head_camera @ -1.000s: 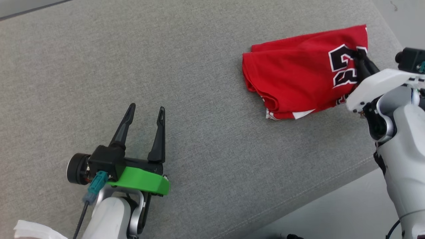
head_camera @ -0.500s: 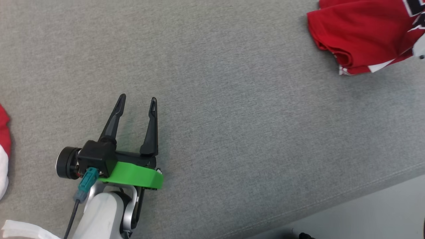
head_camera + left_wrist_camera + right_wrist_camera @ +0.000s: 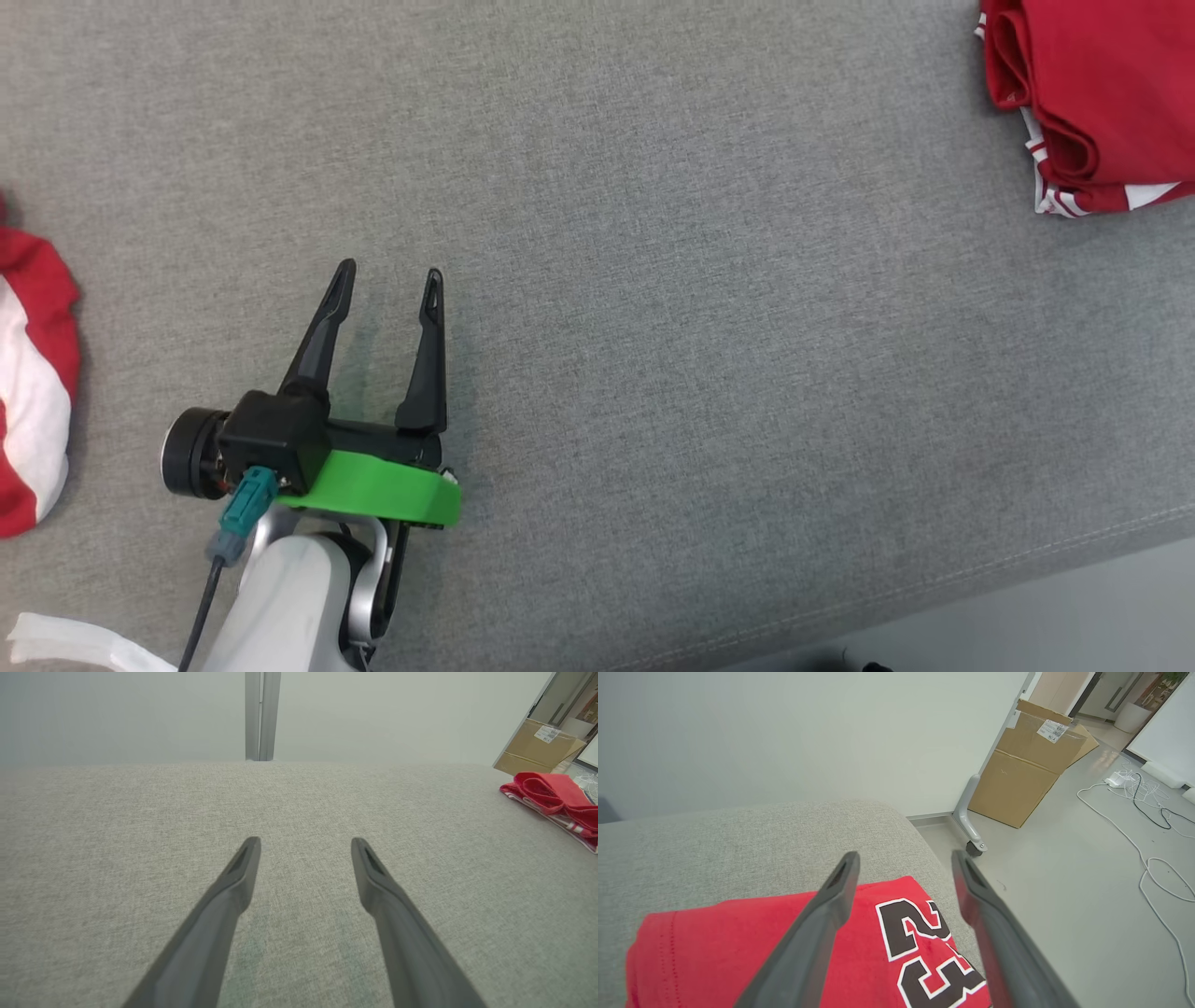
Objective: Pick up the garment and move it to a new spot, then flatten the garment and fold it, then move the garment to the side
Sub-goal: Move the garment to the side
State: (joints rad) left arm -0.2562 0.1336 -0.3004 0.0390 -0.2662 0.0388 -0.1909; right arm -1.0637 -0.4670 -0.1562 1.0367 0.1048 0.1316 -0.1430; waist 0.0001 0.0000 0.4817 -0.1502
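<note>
Status, as I read it from the remote station:

1. The left gripper (image 3: pixel 389 273) sits at 7 o'clock in the head view, low over the grey fabric worktop (image 3: pixel 709 355). Its 2 fingers stand wide apart with bare fabric between them; it has hold of nothing. The left wrist view (image 3: pixel 303 842) confirms this.

2. The right gripper (image 3: pixel 904 858) is spread wide in the right wrist view. Nothing is clamped between its 2 fingers. They point across the garment (image 3: pixel 738 942), a red jersey with a black, white-edged 23. I cannot tell whether they touch it.

3. The garment (image 3: pixel 1102 93) lies folded at 2 o'clock in the head view, well apart from the left gripper and near the worktop's rounded corner.

4. A red-and-white cloth (image 3: pixel 28 373) lies at 9 o'clock in the head view.

5. A cardboard box (image 3: pixel 1027 765) stands on the floor (image 3: pixel 1064 905) beyond that corner, with loose cables (image 3: pixel 1148 812) nearby.
</note>
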